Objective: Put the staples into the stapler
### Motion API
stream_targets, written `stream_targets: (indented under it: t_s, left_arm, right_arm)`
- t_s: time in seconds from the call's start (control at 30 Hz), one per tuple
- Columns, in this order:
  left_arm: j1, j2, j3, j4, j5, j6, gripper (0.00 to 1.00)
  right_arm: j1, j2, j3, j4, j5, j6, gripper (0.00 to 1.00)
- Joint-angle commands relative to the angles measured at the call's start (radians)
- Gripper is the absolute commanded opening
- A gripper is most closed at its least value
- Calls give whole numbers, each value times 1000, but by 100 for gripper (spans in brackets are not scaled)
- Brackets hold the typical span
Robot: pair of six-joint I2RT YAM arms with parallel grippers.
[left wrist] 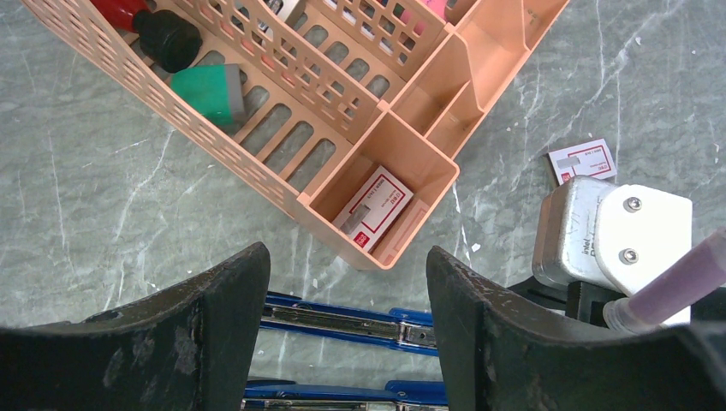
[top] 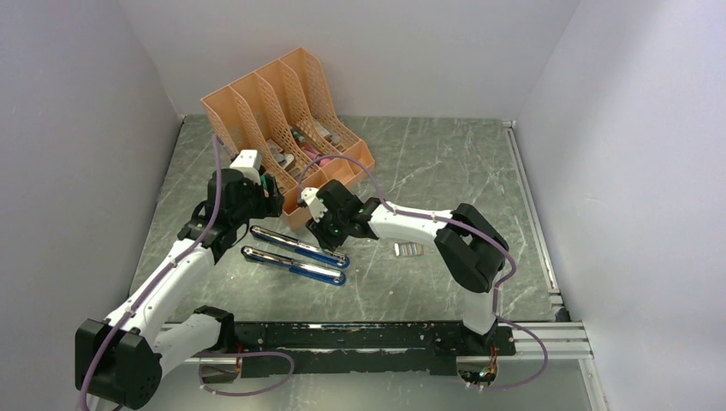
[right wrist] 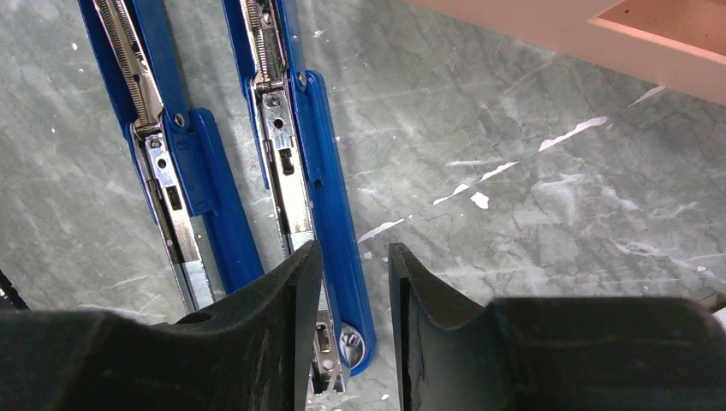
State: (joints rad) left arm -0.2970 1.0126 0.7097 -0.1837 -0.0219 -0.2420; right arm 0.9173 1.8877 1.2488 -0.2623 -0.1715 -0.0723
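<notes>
Flat, rectangular and silvery-grey, the staples point(top: 408, 249) lie on the desk point(top: 411, 291) just right of the blue-and-chrome stapler point(top: 297, 245). The right fingers point(right wrist: 282, 300) sit narrowly parted over its blue end; whether they grip it I cannot tell. The left fingers point(left wrist: 214, 317) stand wide apart, empty. Beyond, the orange organiser point(left wrist: 419, 163) holds a white-and-red box point(left wrist: 372, 208) in its front compartment.

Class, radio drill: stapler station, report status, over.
Left gripper open above stapler, empty. Right gripper part open over stapler's blue end. Staples loose on table, untouched. Orange organiser close behind.
</notes>
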Motion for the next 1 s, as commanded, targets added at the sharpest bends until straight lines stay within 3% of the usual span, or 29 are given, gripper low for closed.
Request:
stream_targets:
  t_s: [0.0,0.97]
  left_arm:
    - [10,-15,18,28,9,6,72]
    - [11,-17,18,28,10,6,72]
  right_arm:
    - [-4,21,-20,-52,12,-14,38]
    - [17,17,-46,-133,-44,-92,33]
